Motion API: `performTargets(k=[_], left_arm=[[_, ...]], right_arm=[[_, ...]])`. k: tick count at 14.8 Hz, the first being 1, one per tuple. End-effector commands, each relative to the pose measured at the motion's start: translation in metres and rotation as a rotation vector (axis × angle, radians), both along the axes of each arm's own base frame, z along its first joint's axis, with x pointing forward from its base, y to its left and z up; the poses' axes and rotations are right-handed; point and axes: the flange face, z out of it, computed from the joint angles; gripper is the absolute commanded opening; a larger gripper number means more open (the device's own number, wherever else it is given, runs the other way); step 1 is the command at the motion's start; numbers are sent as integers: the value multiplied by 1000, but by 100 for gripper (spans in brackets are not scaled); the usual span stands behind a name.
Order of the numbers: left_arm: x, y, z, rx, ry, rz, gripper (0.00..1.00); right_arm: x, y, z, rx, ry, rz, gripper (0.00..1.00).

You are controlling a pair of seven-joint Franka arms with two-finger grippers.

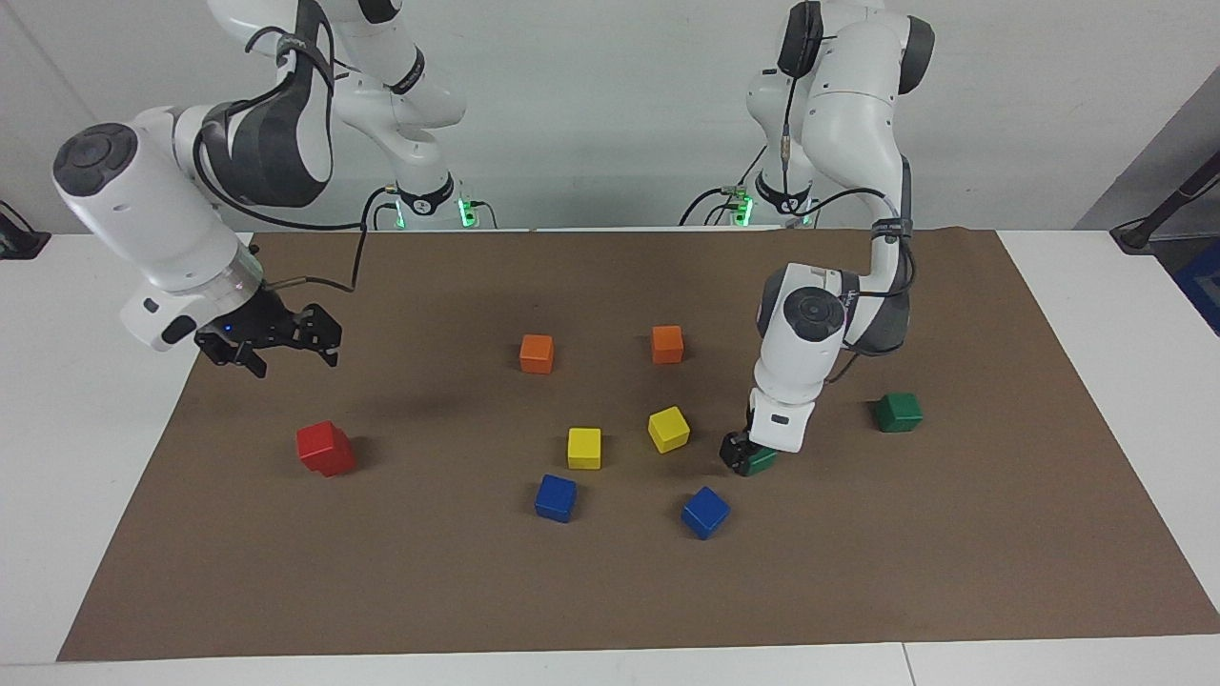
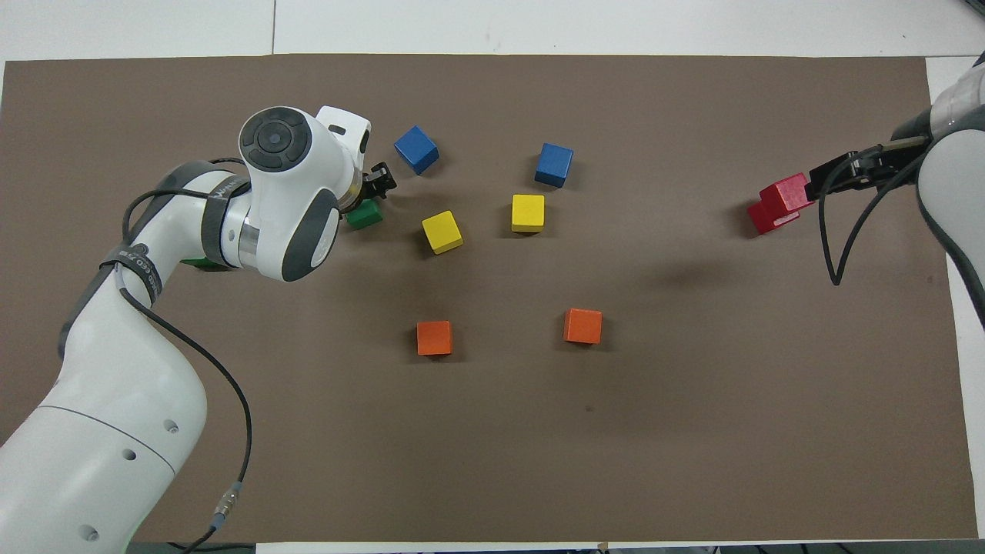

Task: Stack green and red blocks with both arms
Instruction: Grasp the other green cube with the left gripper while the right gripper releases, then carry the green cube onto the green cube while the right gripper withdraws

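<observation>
A plain brown mat (image 1: 610, 591) covers the white surface (image 1: 86, 457). On it sit cubes in solid, unpatterned colours: two bright red ones (image 1: 325, 448) stacked, a dark green one (image 1: 898, 412) by itself, another dark green one (image 1: 762, 461) at the black left claw (image 1: 745, 455), two orange (image 1: 537, 353), two yellow (image 1: 584, 448) and two blue (image 1: 556, 498). Both arms are white with dark grey joint caps; the right claw (image 1: 276, 345) is black too.
</observation>
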Motion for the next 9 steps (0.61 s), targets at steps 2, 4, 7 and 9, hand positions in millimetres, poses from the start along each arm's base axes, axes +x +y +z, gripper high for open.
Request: performTargets(k=[2,4,7,9], left_arm=[[-2,10,22,56,34,3,0],[6,48,49,81,86,-117,0],[3,138,75,84,104,-224,0],[8,185,77,67,108,-297,0]], right_arm=[[-30,0,42,-61,26,2,100],[-41,1,55,-60,31,5,100],[-57,2,70,-55,43,3,100],[-66,3,77,-53,34,-3,100]])
